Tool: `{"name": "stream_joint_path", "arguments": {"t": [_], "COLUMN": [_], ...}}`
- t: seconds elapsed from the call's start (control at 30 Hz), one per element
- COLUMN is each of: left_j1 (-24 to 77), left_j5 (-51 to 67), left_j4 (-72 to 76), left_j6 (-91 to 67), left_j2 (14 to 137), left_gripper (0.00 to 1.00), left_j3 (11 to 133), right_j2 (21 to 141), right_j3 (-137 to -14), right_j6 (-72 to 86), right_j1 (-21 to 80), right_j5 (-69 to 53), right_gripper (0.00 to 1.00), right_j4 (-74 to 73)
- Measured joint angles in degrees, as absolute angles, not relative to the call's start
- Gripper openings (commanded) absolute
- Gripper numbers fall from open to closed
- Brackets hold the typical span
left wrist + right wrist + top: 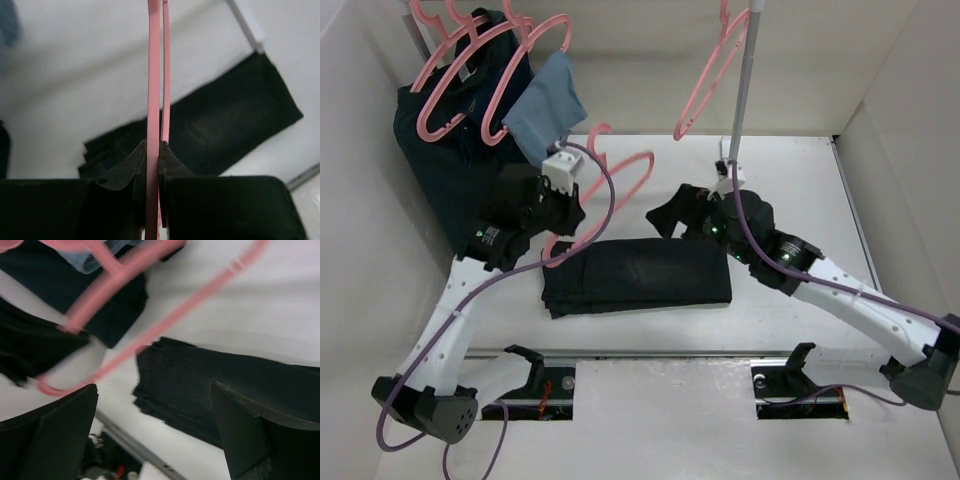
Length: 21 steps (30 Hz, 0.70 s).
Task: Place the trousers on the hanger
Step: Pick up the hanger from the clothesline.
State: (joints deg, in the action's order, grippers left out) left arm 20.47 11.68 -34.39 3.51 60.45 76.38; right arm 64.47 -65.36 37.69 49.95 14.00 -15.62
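Note:
The trousers point(638, 275) lie folded in a black rectangle in the middle of the table. My left gripper point(560, 218) is shut on the pink hanger point(632, 170), holding it high above the trousers' far left corner. In the left wrist view the hanger's thin bar point(153, 75) runs straight up from between the closed left gripper point(152, 160), with the trousers point(225, 120) beyond. My right gripper point(672, 212) hovers open near the trousers' far edge, holding nothing. Its wrist view shows the right gripper point(154, 390) spread wide over the trousers point(200, 385), with the hanger point(165, 325) slanting past.
A rail at the back left carries several pink hangers, a dark navy garment point(450, 150) and a light-blue cloth point(548, 105). One bare pink hanger point(705, 85) hangs by a grey pole point(742, 90). White walls enclose the table. A metal strip point(660, 355) runs along the front.

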Motion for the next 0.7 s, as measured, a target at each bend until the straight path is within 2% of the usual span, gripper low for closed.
{"name": "stream_joint_path", "arguments": {"t": [0.1, 0.23, 0.63, 0.7], "left_j1": [20.4, 20.4, 20.0, 19.8], "left_j5": [14.9, 18.1, 22.6, 23.4], "left_j4": [-35.6, -36.0, -31.3, -31.0], "left_j6": [2.0, 0.0, -5.7, -6.2], "left_j2": [60.7, 60.9, 58.3, 58.3], "left_gripper": [0.0, 0.0, 0.0, 0.0], "left_j3": [68.5, 66.3, 64.8, 64.2], "right_j2": [69.0, 77.5, 93.1, 95.4], "right_j3": [-64.1, -63.6, -68.1, -68.8], "right_j6": [45.2, 55.9, 70.9, 71.8], "right_j1": [50.0, 50.0, 49.1, 49.1], "right_j5": [9.8, 4.9, -3.2, -3.8], "right_gripper": [0.99, 0.99, 0.99, 0.94], "right_j4": [-8.2, -2.7, -3.5, -2.5]}}
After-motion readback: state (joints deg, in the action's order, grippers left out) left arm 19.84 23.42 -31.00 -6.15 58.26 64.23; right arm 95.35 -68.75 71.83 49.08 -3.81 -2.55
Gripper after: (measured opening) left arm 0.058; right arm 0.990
